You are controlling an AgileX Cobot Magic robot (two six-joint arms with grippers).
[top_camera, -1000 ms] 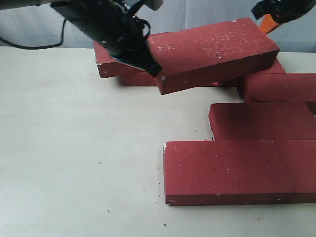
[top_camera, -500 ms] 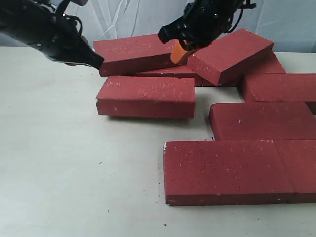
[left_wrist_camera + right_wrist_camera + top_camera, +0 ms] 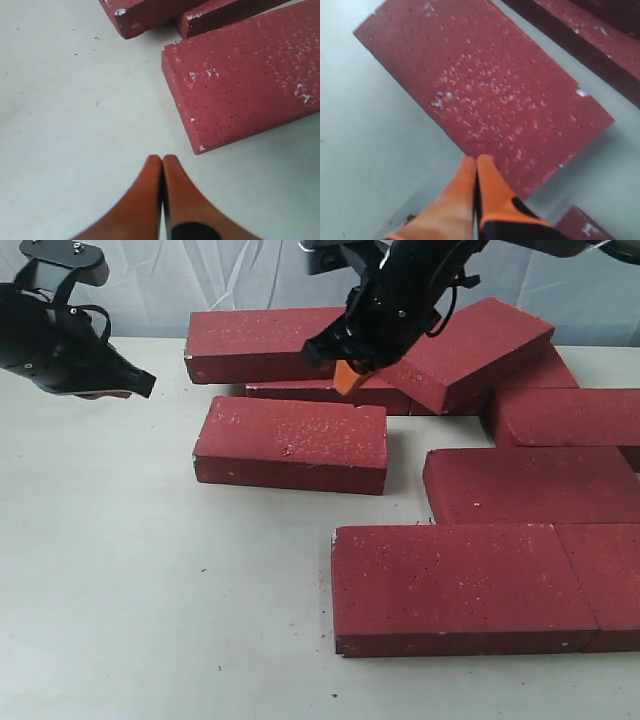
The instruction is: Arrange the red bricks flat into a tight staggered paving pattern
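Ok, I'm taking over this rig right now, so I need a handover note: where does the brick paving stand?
Left gripper: shut, empty, over the table, away from the bricks.
Right gripper: shut, empty, over the loose brick.
Done: paved rows lie flat and staggered at front right.
To do: the loose brick lies flat but apart from them; the back pile, including a tilted brick, is not yet laid.

No lettering seems legible, even on the red bricks (image 3: 290,436).
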